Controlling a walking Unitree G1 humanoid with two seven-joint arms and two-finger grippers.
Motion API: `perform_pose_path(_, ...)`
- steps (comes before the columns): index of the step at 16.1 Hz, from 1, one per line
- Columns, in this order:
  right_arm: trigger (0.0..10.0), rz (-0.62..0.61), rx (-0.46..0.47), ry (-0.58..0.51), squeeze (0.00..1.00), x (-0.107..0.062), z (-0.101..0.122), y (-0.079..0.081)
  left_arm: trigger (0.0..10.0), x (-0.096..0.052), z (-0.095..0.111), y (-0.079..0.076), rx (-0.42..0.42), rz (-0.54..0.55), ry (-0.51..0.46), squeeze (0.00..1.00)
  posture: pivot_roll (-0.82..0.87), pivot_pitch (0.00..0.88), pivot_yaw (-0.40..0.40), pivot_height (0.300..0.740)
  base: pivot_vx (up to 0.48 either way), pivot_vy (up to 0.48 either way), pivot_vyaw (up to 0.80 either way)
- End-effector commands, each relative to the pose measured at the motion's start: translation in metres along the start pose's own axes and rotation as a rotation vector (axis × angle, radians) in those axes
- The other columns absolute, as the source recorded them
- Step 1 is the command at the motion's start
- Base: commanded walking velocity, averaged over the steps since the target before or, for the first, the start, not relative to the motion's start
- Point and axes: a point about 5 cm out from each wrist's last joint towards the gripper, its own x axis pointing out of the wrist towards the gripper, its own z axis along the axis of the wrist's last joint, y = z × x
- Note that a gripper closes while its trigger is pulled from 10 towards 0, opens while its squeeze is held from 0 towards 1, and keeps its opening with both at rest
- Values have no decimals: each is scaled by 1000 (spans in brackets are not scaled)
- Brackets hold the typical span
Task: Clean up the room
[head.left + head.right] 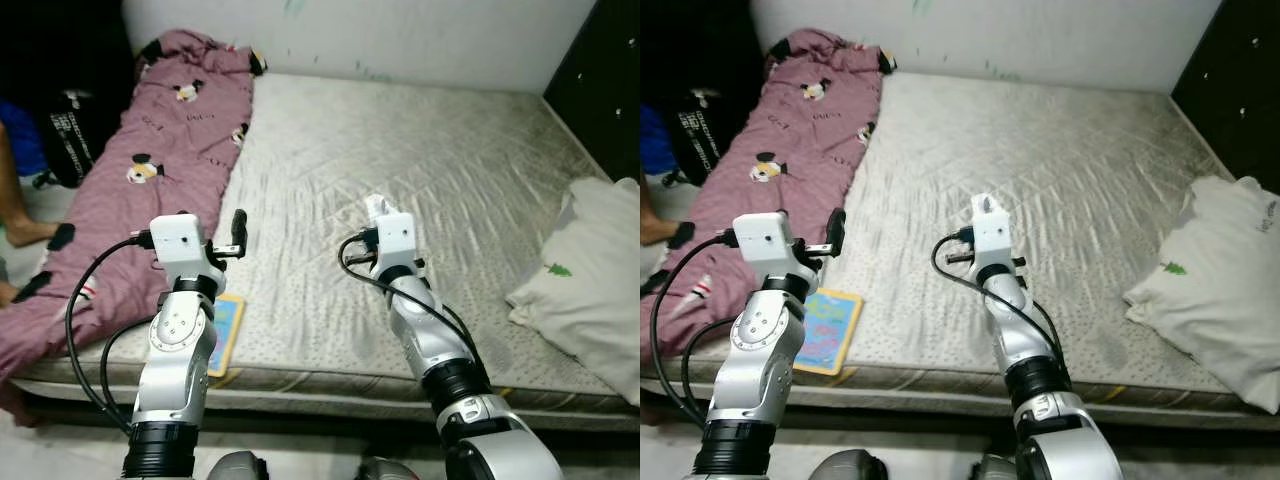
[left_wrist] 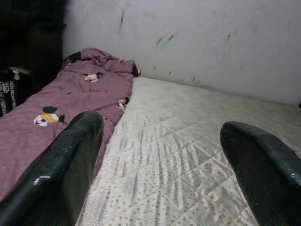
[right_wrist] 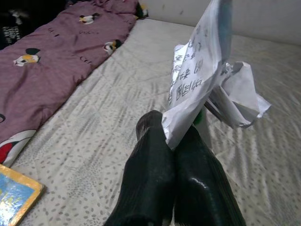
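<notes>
Crumpled white printed paper (image 3: 207, 89) is pinched in my right gripper (image 3: 175, 141), fingers clamped flat together on its lower edge. It's lifted clear of the bare grey quilted mattress (image 1: 420, 180), over the middle of the bed.

Paper: creased sheet, dark print on one face, a balled wad hanging off the far side, small green bit near the pinch point. Light and floppy, and the grip is on an edge only, so I'd judge it could slip or tear if swung fast.

My left gripper (image 2: 160, 155) is released, fingers wide apart, nothing between them, hovering over the mattress's left side.

Progress, my read: one piece of litter picked, not yet disposed of. No bin in view.

Left to do, as far as I can see:
- flat colourful book with a yellow border (image 1: 828, 330) lies at the mattress front edge, just beside my left arm
- mauve cartoon-print blanket (image 1: 170, 130) is strewn along the left side of the bed, unfolded
- white pillow with a small green print (image 1: 590, 280) sits at the right edge, partly overhanging

A person's leg (image 1: 20, 215) is at far left, beside the bed.
</notes>
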Motion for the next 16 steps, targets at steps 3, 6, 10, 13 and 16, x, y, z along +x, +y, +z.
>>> perform_pose_path(3, 10000, -25, -6, -7, 0, 0, 2, -11, 10000, 2, -2, -9, -8, -22, 12, 0, 32, 30, -36, 740, 0, 476, 0)
perform_pose_path(6, 10000, -23, -8, -9, 0, 0, 2, -10, 10000, 3, -2, -9, -6, -20, 10, 0, 33, 24, -35, 740, 0, 476, 0)
perform_pose_path(10, 10000, -15, 2, -21, 0, 1, 3, -10, 10000, 3, -2, -9, -8, -24, 9, 0, 33, 13, -32, 740, 0, 476, 0)
perform_pose_path(13, 10000, -9, -10, -31, 0, 1, 4, -8, 10000, 4, -2, -8, -6, -28, 10, 0, 34, 8, -30, 740, 0, 476, 0)
perform_pose_path(16, 10000, -2, -18, -36, 0, 1, 4, -8, 10000, 4, -2, -8, -4, -29, 11, 0, 36, 3, -31, 740, 0, 476, 0)
